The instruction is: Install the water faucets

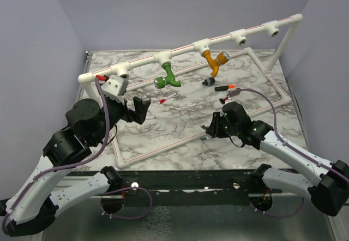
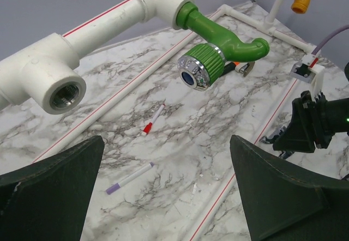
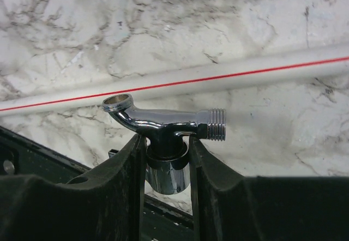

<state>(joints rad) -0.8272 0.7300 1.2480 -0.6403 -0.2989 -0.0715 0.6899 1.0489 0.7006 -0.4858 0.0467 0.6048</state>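
The green faucet [image 1: 169, 78] hangs screwed into a tee of the raised white pipe [image 1: 180, 50]; it also shows in the left wrist view [image 2: 218, 43]. The mustard-orange faucet [image 1: 214, 61] hangs from the neighbouring tee. My right gripper [image 1: 208, 133] is shut on the grey metal faucet [image 3: 163, 122], clamping its chrome knob, threaded end pointing right, low over the marble near the front pipe. My left gripper [image 1: 143, 108] is open and empty, hovering below an empty tee [image 2: 64, 92] at the pipe's left end.
A red-tipped stick [image 2: 152, 120] and a purple-tipped stick [image 2: 128, 178] lie on the marble under my left gripper. A white pipe frame [image 1: 163, 148] edges the table. More small things [image 1: 224, 87] lie near the middle. Two empty tees [image 1: 240, 35] are on the right.
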